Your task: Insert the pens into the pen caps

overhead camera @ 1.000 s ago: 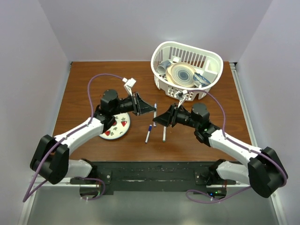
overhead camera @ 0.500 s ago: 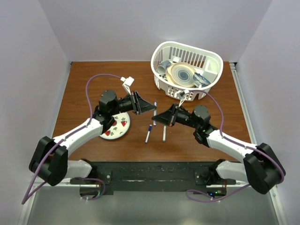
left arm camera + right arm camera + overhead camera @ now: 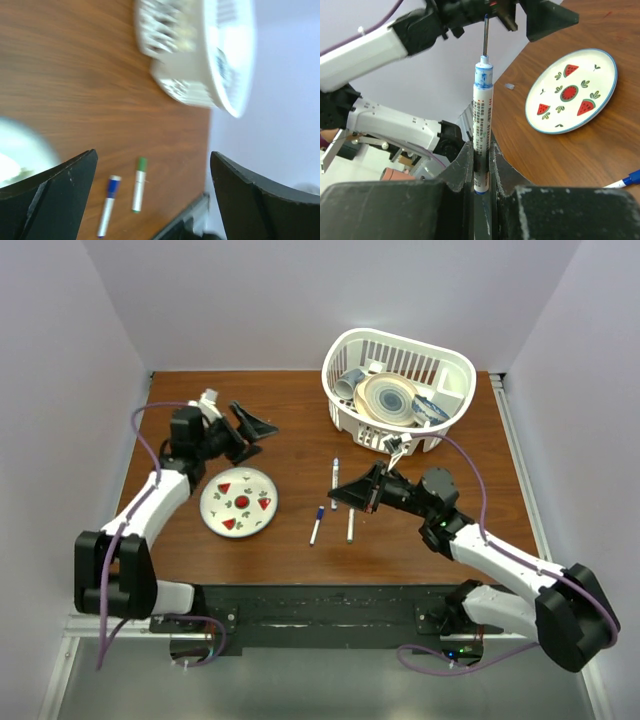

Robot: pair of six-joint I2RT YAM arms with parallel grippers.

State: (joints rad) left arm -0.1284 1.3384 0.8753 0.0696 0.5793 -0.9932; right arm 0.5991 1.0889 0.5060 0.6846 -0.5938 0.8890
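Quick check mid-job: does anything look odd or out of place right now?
The pen in the right fingers has a bare tip and what look like blue smudges round its neck, yet the left fingers stand wide open and empty, well away from it. I see what looks like a small loose cap on the table beyond the plate.

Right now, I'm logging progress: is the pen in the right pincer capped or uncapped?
Uncapped: the pen clamped in the right pincer ends in a bare thin nib, with nothing over it.
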